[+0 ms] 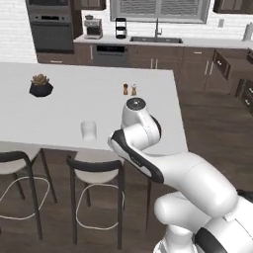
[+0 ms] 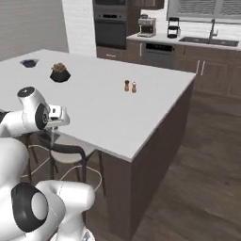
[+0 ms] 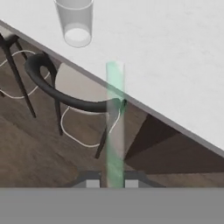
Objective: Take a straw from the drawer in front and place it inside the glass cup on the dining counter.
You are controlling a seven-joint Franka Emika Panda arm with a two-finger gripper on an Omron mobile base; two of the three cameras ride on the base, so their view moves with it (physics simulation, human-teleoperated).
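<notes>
Clear glass cup point(image 3: 76, 24) stands at the upper left of the hand view, on the white bench point(image 3: 175, 52) near its edge.
Right of it, mid-frame, the pale greenish straw point(image 3: 115, 122) rises upright from the end effector point(image 3: 112, 183), pinched between the fingertips point(image 3: 92, 183) above a dark stool point(image 3: 74, 94); the straw's top overlaps the bench edge.
</notes>
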